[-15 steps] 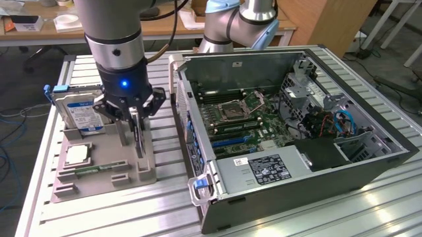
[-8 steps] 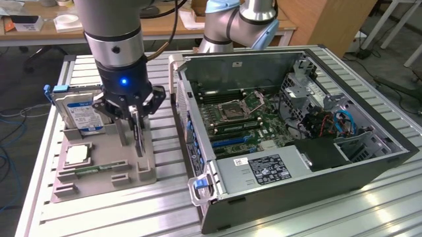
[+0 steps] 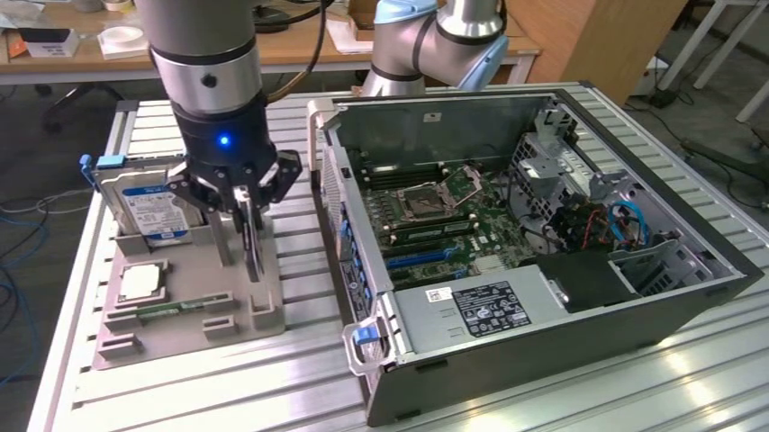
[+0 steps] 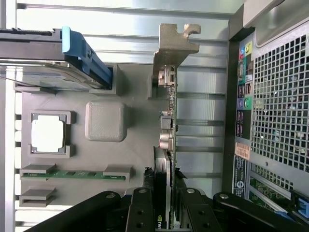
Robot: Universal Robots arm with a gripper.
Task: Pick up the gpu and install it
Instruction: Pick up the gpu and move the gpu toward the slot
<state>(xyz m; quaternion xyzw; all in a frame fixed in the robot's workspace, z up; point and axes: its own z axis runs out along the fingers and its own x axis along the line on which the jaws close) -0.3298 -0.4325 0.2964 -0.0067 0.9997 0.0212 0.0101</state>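
Straight down, end effector (image 3: pixel 247 214) tight on gpu (image 3: pixel 252 252).

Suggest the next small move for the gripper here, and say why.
Probably a short, straight lift. The gripper looks shut on the gpu, which hangs out of its slot above the grey holder, between the hard drive and the computer case. Pulling straight up should raise it further clear of the slot and either neighbour.
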